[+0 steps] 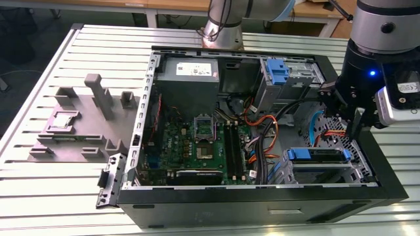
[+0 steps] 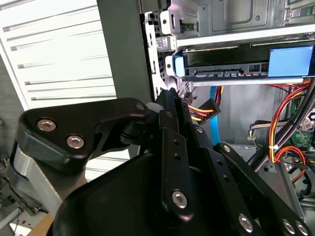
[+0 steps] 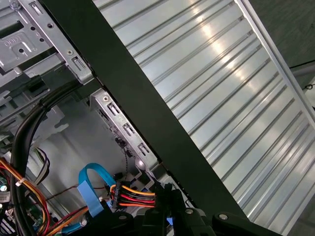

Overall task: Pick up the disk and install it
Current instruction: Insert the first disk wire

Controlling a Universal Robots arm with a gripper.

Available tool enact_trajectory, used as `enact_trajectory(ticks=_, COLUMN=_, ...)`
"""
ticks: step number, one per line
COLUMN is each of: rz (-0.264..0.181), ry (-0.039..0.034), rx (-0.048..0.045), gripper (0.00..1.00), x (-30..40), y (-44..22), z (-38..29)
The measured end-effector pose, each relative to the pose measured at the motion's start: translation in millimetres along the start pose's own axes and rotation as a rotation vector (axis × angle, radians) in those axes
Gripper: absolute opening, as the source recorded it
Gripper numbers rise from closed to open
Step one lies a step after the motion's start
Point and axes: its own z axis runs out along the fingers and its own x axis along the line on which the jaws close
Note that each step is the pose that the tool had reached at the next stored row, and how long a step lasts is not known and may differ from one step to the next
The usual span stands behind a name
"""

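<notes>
Exterior view first. Shows the gripper low over the open computer case, close to the case wall at the exterior view's right. Cannot tell here whether spread or pressed together; dark against dark parts. Seems to hold nothing. Shows the disk apart from the gripper, lying in the drive cage at the near corner of the case, blue bracket around it. Partly covered by the cage metal, so only its upper edge to be seen. Case on the slatted table.

Then the second wrist view. Shows black links of the gripper very near, cut off by the picture edge. Again cannot tell how far open. Beyond it the disk, edge-on in its metal bay, not touched. Between them a power plug with red, yellow and black wires, and a blue flat cable.

Last the first wrist view. Shows the gripper just beside the same power plug and blue flat cable, by the black case wall. Contact with the plug hard to make out.
</notes>
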Motion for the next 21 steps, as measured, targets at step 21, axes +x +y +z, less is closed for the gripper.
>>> enact_trajectory(ticks=21, rz=0.183, ry=-0.0177, rx=0.0647, gripper=0.17, x=0.2, y=0.1, z=0.3)
